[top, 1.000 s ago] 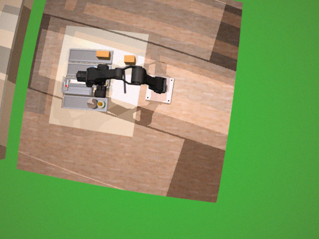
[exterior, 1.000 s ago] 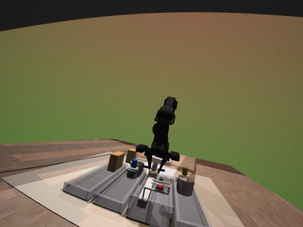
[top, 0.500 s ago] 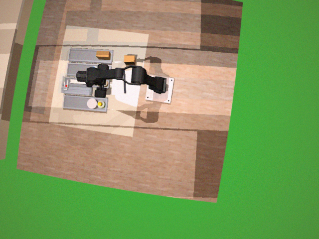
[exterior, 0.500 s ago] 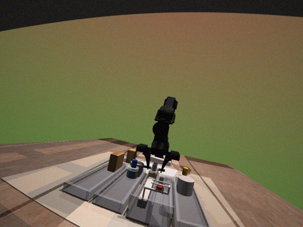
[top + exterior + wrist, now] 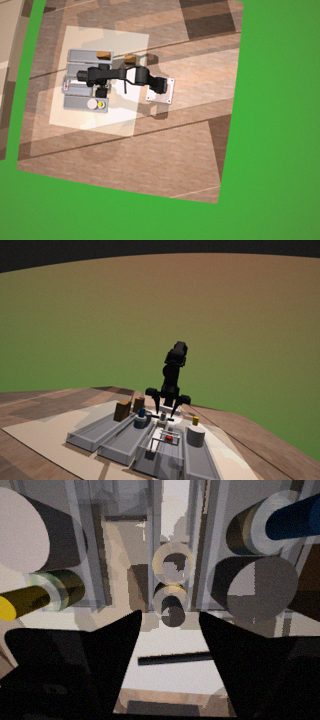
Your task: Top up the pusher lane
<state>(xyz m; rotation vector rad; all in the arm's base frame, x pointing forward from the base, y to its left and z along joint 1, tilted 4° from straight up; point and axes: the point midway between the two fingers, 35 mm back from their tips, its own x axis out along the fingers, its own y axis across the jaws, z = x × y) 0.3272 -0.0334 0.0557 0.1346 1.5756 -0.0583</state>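
Two matching clear jars with tan contents and grey knobs stand one behind the other in the sprung lane point(image 5: 77, 94) point(image 5: 156, 474). The front jar point(image 5: 167, 598) is at the lane's front end; the rear jar point(image 5: 159, 570) is directly behind it, close or touching. My gripper point(image 5: 164, 415) point(image 5: 170, 615) is open, with one fingertip on each side of the front jar's knob and a gap on both sides. The wire pusher frame point(image 5: 152, 443) with its red dot point(image 5: 66, 86) point(image 5: 168, 438) is at the lane's far end. Plate contact and the low front stop are not clear.
Beside the lane are a pale cylinder point(image 5: 92, 103) point(image 5: 195, 436) point(image 5: 22, 530), a yellow-topped jar point(image 5: 101, 104) point(image 5: 195, 420), a blue-topped jar point(image 5: 140, 421) and a grey cylinder point(image 5: 262, 587). Two brown boxes point(image 5: 103, 55) point(image 5: 130, 59) stand farther off. A black bar point(image 5: 125, 87) point(image 5: 175, 658) lies before the lanes.
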